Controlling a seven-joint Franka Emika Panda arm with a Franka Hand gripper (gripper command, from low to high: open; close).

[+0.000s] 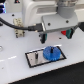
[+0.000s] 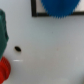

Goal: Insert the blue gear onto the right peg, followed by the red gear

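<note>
Blue gear [image 1: 51, 53] sits on the plate [image 1: 34, 58] below the gripper [image 1: 51, 36]; the red gear [image 1: 64, 34] lies on the table.

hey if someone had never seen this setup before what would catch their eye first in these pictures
Probably the blue gear, bright against the white table, sitting on the grey, black-rimmed plate toward the exterior view's right. Above it looms the bulky white robot arm and its gripper. A bit of the red gear shows at the gripper; it is not gripped.

blue gear [image 1: 51, 53]: flat on plate, right side | red gear [image 2: 4, 70]: on table
</note>
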